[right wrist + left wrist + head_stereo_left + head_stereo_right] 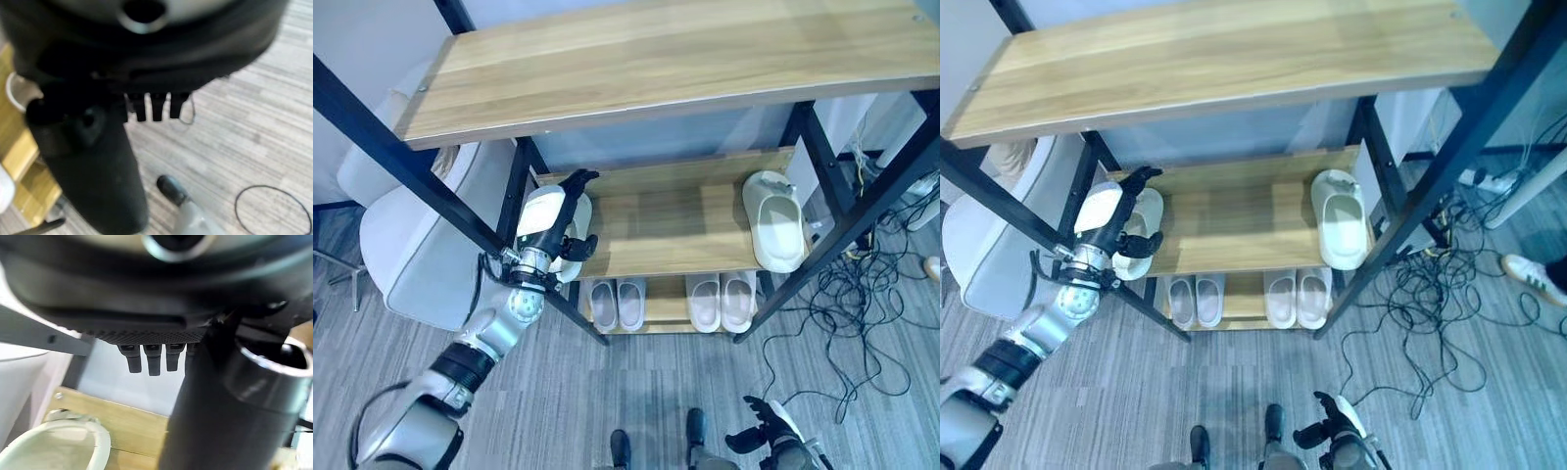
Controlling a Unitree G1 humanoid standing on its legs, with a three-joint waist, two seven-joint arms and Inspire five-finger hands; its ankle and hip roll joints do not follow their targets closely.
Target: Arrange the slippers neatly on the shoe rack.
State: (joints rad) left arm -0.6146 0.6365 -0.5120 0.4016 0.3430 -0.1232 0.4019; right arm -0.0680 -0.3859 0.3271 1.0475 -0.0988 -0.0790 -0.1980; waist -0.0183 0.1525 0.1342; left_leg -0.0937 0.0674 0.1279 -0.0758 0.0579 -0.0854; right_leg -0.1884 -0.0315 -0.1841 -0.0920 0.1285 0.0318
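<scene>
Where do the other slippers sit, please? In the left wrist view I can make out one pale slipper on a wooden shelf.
Observer: A second pale slipper lies at the right end of that same middle shelf.
Operator: And the shelf below?
Observer: The bottom shelf holds a left pair and a right pair, side by side.
Operator: Where is the right hand?
Observer: The right hand hangs low over the floor, fingers open, holding nothing.

Matt wood-grain shoe rack (685, 211) shelves
</scene>
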